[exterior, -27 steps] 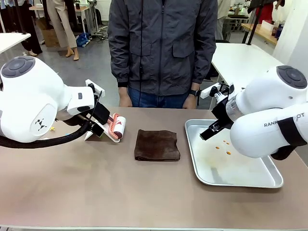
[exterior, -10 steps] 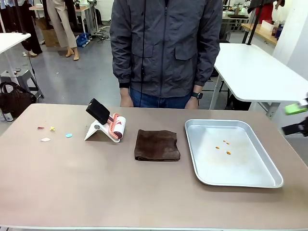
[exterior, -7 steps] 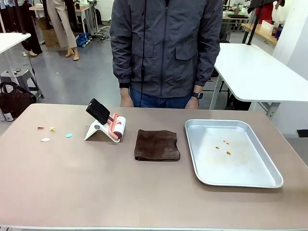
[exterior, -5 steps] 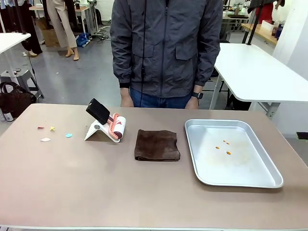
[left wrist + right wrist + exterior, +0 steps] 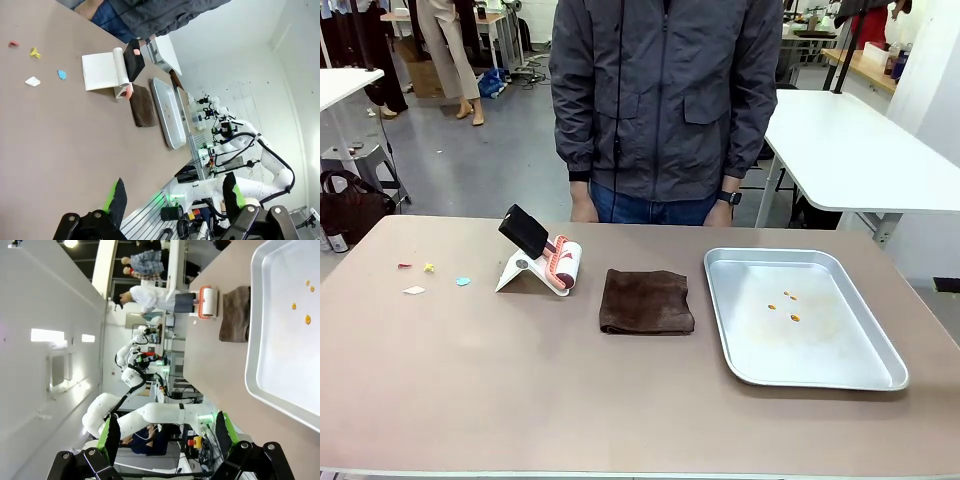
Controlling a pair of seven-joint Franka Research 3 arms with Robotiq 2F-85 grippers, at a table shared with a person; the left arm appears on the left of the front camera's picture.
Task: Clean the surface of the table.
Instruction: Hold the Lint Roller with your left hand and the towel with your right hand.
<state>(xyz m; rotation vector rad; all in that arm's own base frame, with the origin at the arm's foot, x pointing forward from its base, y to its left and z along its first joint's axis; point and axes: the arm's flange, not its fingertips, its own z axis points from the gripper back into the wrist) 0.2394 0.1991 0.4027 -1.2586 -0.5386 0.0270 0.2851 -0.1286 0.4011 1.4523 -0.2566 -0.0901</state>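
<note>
The brownish-tan table [image 5: 520, 390] carries a few small coloured paper scraps [image 5: 425, 278] near its far left corner. In the left wrist view my left gripper [image 5: 174, 197] hangs open and empty above the table [image 5: 50, 145], well back from the scraps [image 5: 34, 65]. My right gripper [image 5: 166, 432] is open too, holding nothing, off the table's [image 5: 215, 375] right end beyond the silver tray [image 5: 260, 375].
A lint roller [image 5: 560, 262] on a white stand sits left of centre, beside a folded brown cloth [image 5: 646, 301]. The silver tray [image 5: 740, 350] at the right holds a few orange crumbs [image 5: 788, 304]. A person [image 5: 665, 100] stands at the far edge.
Both arms have drawn back out of the front view. The right gripper's green tip slid off the right edge. Things on the table stayed put.
</note>
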